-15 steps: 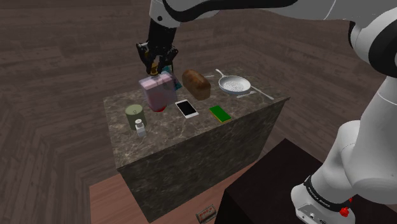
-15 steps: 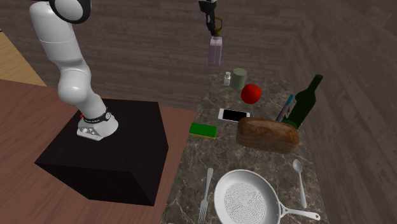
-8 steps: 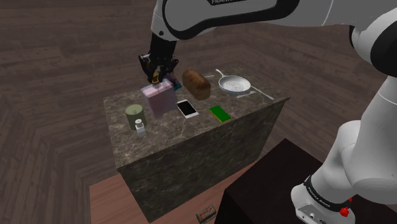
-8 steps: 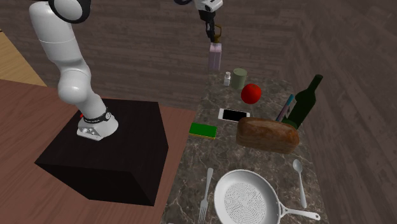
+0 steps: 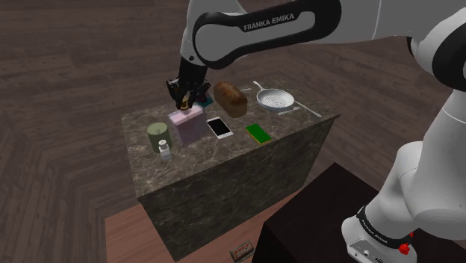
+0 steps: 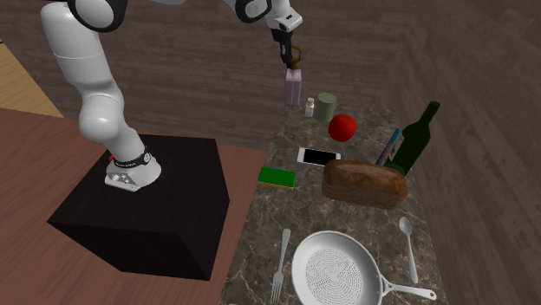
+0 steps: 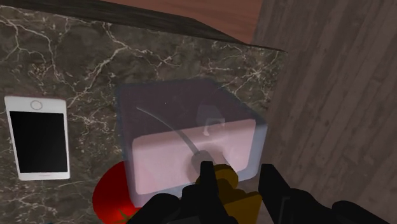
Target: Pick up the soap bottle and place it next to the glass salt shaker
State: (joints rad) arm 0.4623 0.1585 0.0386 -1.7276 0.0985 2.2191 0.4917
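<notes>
shoulder view, left to right: a green cup (image 5: 157, 137) and the small salt shaker (image 5: 165, 154) stand near the left edge of the desk (image 5: 213, 153). just beside them is the soap bottle (image 5: 187, 125), upright, held in the air, well clear of the desk top. the claw (image 5: 184, 95) is closed on the bottle's pump head from above, so the bottle hangs vertical for placement. the arm reaches over from the right, forearm angled down, wrist pointing straight down. a phone (image 5: 219, 127) lies further right, clear of the bottle.

A dark veined marble counter (image 5: 224, 172) stands amid dim grey-brown planks (image 5: 67, 67), reddish wood floor (image 5: 127, 233) at its base.
</notes>
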